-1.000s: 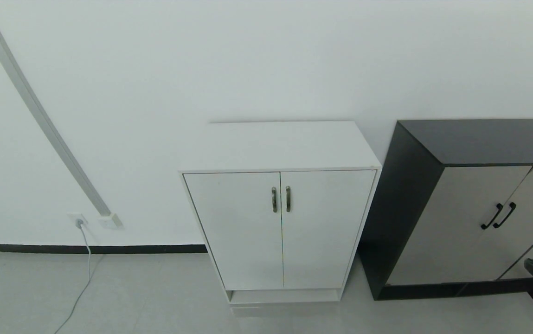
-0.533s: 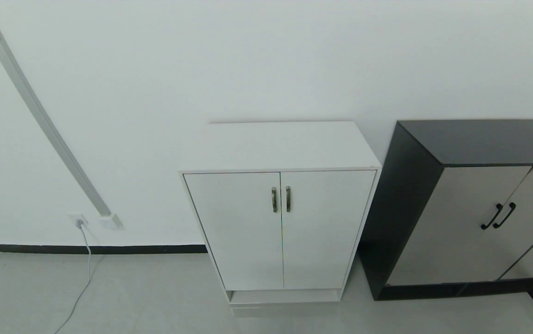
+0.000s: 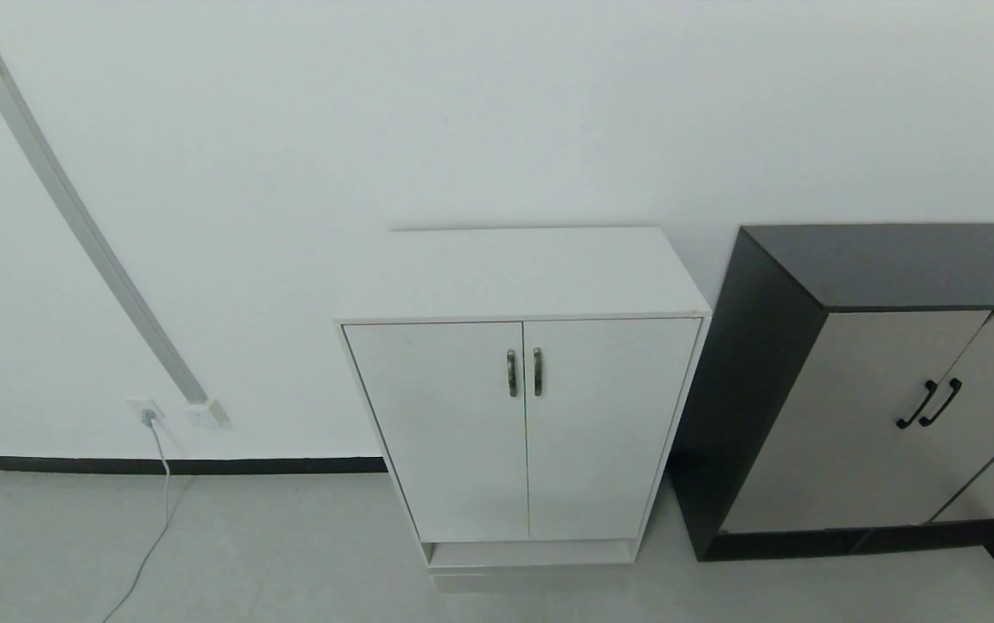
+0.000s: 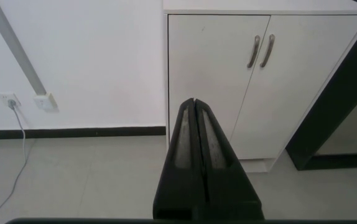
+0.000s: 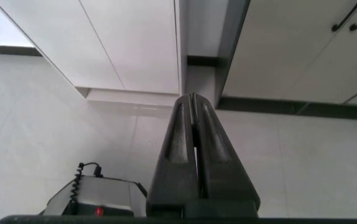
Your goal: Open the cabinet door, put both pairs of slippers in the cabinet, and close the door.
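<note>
Pressed together, empty: left pincer (image 4: 194, 107) and right pincer (image 5: 193, 101). The cabinet door (image 3: 609, 424) is likely rigid and light; grip its vertical handle (image 3: 537, 371).

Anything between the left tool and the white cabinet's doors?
Just bare floor, seen in the left wrist view; the shut left tool points at the closed white cabinet.

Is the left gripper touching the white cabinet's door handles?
Apart. Left wrist view: the left gripper, shut, hangs over open floor well short of the white cabinet and its handles.
</note>
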Motion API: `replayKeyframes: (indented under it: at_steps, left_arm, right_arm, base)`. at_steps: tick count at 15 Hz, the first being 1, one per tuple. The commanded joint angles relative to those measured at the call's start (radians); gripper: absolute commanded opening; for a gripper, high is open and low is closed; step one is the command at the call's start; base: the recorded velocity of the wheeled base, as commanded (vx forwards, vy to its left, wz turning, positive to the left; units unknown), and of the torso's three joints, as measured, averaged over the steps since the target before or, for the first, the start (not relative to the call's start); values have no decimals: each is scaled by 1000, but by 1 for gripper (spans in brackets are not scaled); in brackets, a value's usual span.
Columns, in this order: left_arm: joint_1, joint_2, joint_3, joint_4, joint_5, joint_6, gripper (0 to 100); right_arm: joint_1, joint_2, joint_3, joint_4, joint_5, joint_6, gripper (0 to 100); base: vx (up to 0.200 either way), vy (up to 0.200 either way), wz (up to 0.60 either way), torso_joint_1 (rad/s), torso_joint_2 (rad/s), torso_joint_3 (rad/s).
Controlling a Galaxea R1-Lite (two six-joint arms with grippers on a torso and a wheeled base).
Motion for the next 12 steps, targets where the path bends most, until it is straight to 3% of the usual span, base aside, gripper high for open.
replayKeyframes:
  at_steps: [1,6,12]
  left_arm:
    - [0,0,0,0,0,-1,0]
    - [0,0,0,0,0,1,0]
    - [0,0,0,0,0,-1,0]
  right_arm:
    - [10,-53,5,14,0,-2,0]
    - [33,-164,5,120,0,-7,0]
    - [16,-298,5,118,-9,-2,0]
  base:
    - [0,0,0,0,0,0]
    - [0,0,0,0,0,0]
    - [0,0,0,0,0,0]
